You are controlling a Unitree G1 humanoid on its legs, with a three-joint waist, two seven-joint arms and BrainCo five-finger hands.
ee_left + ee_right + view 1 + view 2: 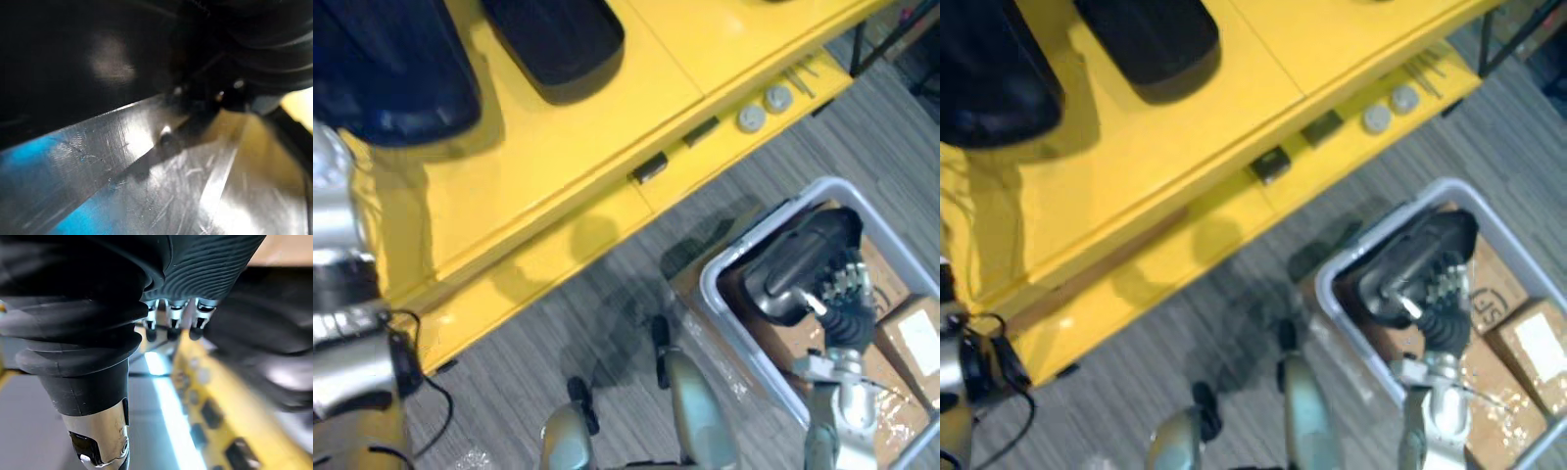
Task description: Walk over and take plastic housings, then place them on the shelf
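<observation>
The right hand [847,305] is down in a pale grey bin [722,294] that stands on the striped grey floor [607,323], just off the front edge of the yellow shelf [558,166]. A black housing [793,257] lies tilted in the bin, along the bin wall nearest the shelf, with one end up near the bin's far corner. The hand meets the housing along its side away from the shelf. Its dark-tipped fingers [848,278] are at the housing's edge, and the silver thumb [814,305] stands apart from them, so the hand is not holding the housing. In the right wrist view the housing shows as a blurred dark mass right beside the fingertips, with the shelf's yellow edge beyond.

Under and beside the housing the bin holds brown cardboard boxes [913,338], the nearest of them touching the hand's wrist side.

Two other housings [558,44], also black, rest on the shelf's top surface towards its far left. On the lower ledge along the shelf's front edge sit two small round grey discs [751,118] and a few small dark blocks [651,168].

The left hand [264,44] shows in its own wrist view as the dark ribbed cover next to a black mass and a scratched, shiny metal surface. Whether it is spread or closed cannot be told.
</observation>
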